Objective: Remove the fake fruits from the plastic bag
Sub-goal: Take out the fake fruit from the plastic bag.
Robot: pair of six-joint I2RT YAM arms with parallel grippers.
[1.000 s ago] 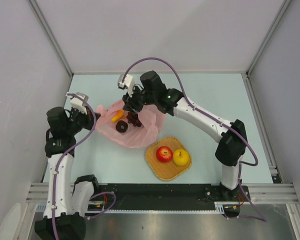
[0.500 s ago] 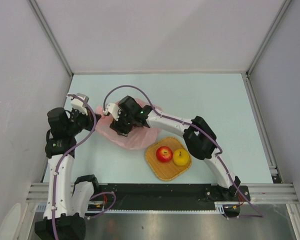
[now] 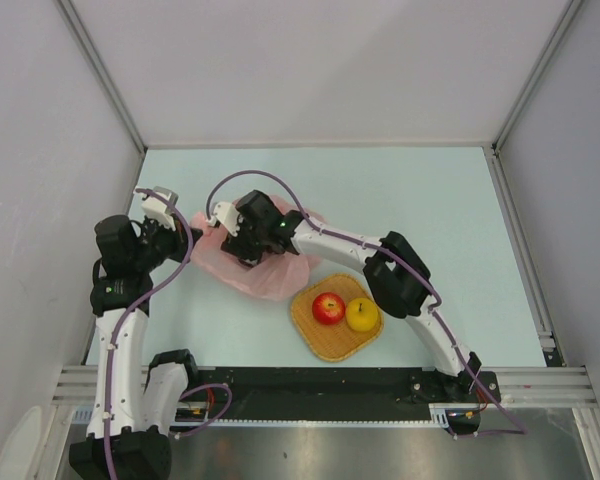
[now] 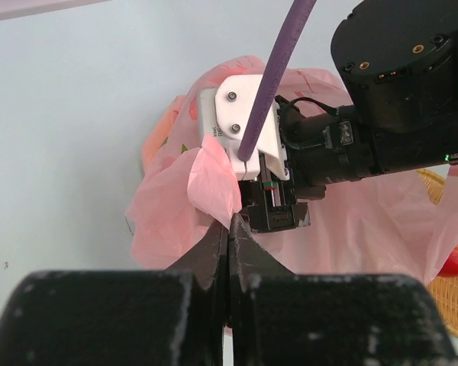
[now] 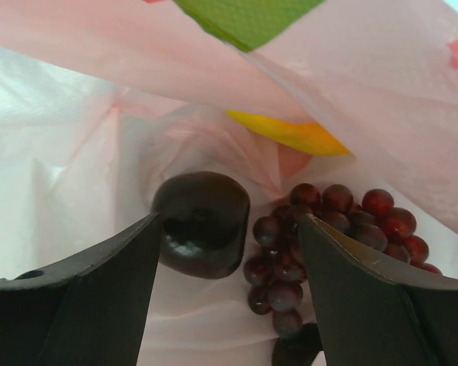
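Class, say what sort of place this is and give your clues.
Probably a robotics lab cell: two white-and-black robot arms bolted to a metal rail, plain grey partition walls, and a translucent pink plastic bag of fake fruits.

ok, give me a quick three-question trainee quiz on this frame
1. True or false: the left gripper is open, clear of the plastic bag.
2. The right gripper has between its fingers: A) a dark plum and the grape bunch; B) a banana; C) nothing.
3. How many fruits sit on the woven tray?
Key: 1 false, it pinches the bag. 2 A. 3 two, the red apple and the yellow fruit.
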